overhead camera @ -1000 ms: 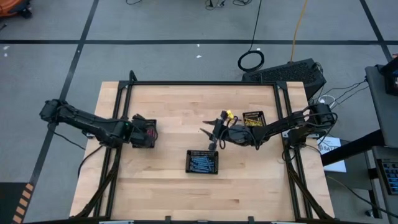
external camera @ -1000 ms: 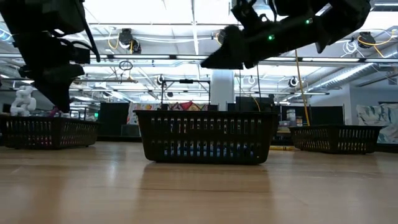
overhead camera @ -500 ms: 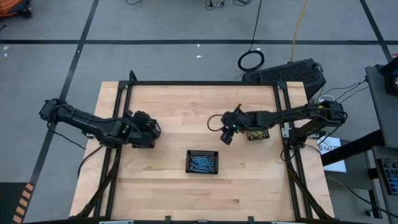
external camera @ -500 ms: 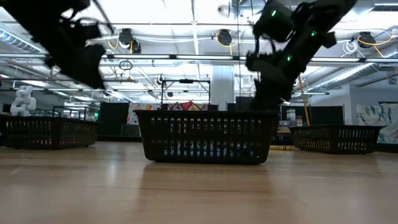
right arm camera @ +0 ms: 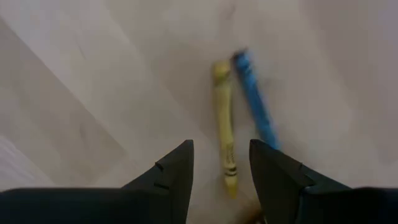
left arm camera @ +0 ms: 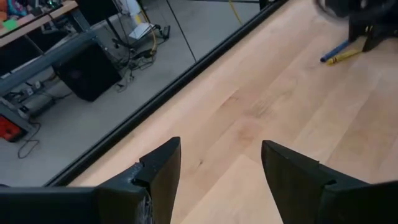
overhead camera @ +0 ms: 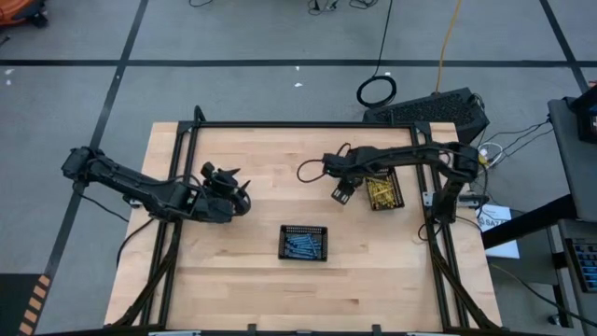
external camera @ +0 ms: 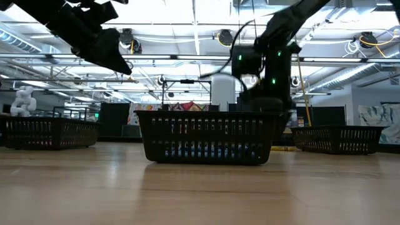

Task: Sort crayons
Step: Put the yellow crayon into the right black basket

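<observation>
- The right claw [right arm camera: 221, 171] hovers with its fingers part-way apart and nothing between them, directly over a yellow crayon [right arm camera: 224, 143] and a blue crayon [right arm camera: 255, 106] lying side by side on the bare bench [overhead camera: 280, 159].
- From above, this claw [overhead camera: 340, 193] sits toward the right side of the bench, just beside the tray of yellow crayons [overhead camera: 382, 191] by the right edge.
- The left claw [left arm camera: 217, 171] is spread wide and empty, up off the wood near the left edge [overhead camera: 229, 187].
- Nearest the front edge, in the middle, stands the tray of blue crayons [overhead camera: 304, 243].
- Step in hand, as I judge it: picking one loose crayon. The next move calls for lowering onto only one stick, since the pair lie nearly touching.
- Room: open wood lies all around the two crayons, and the yellow tray is close for the drop.
</observation>
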Motion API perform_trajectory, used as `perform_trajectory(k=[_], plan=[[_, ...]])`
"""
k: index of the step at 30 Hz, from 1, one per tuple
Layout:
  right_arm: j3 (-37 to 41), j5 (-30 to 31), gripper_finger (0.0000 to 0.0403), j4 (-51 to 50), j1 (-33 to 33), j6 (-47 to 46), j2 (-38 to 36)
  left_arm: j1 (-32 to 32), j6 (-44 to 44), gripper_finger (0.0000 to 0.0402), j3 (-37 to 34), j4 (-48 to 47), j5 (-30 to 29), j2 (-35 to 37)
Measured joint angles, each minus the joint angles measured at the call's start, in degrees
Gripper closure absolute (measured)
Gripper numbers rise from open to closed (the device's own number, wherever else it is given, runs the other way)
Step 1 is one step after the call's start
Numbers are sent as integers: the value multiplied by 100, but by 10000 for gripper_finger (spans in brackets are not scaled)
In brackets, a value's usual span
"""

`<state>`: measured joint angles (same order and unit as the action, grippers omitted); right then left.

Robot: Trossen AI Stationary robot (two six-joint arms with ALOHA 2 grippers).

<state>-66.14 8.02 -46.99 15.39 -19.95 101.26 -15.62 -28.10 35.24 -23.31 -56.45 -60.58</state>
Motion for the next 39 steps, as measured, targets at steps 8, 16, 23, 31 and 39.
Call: perform_trajectory(k=[8,16,23,31,39], plan=[[-29,-213,261,26,32,123,502,-5,-4,180,0,15,34,-222],[-12,-692,298,230,2,480,473,-17,-7,180,0,33,93,-385],[10,-709,392,608,-462,374,193,-19,-35,180,0,38,187,-396],[29,-15,399,121,-1299,-421,-1420,-125,-160,180,0,31,236,-396],[1454,1322,401,-682,-1300,-2709,-3322,-346,-179,180,0,56,232,-396]])
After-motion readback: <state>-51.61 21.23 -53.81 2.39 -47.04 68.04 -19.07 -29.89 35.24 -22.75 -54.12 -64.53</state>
